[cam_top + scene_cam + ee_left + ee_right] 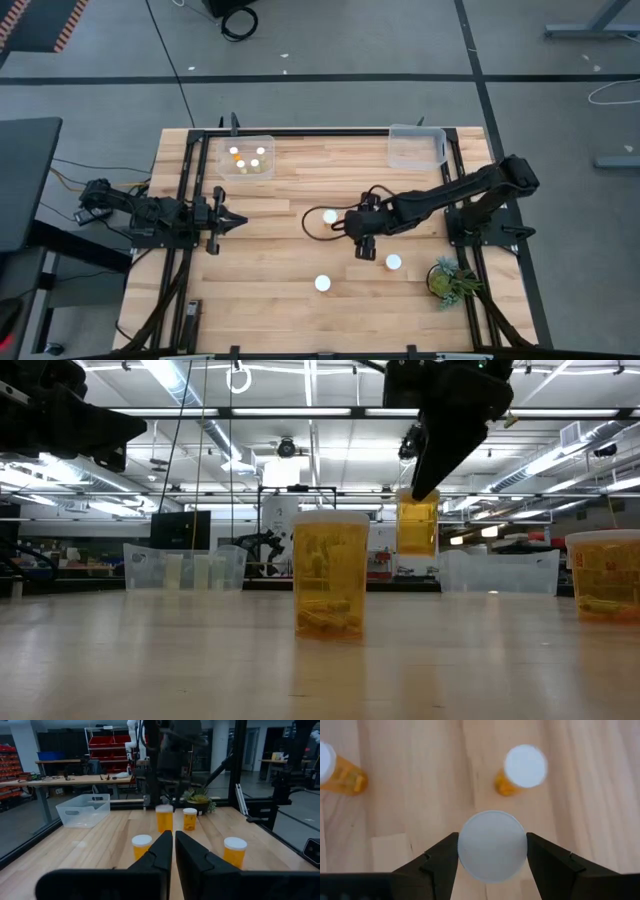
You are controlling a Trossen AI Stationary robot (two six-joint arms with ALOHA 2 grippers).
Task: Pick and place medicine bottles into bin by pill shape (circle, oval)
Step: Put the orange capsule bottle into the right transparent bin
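Observation:
My right gripper (492, 847) is shut on an orange medicine bottle (417, 526) over the middle of the table, right of centre (362, 238). Three more white-capped bottles stand on their bases on the table (330, 215), (393, 262), (322, 283). The clear bin (245, 158) at the far left holds several bottles. The clear bin (415, 147) at the far right shows none. My left gripper (173, 847) is shut and empty at the table's left side (225, 220). My right gripper pinches the bottle's round white cap (492, 845) between its two fingers (440, 857), one on each side of the rim. The fingers come from above, pointing down. The bottle hangs upright below them, its base (417, 552) lifted clear of the table.
A small green plant (450, 280) stands at the near right corner. A black cable loops in the air beside the right gripper. Dark frame rails (190, 190) run along the table's left and right sides.

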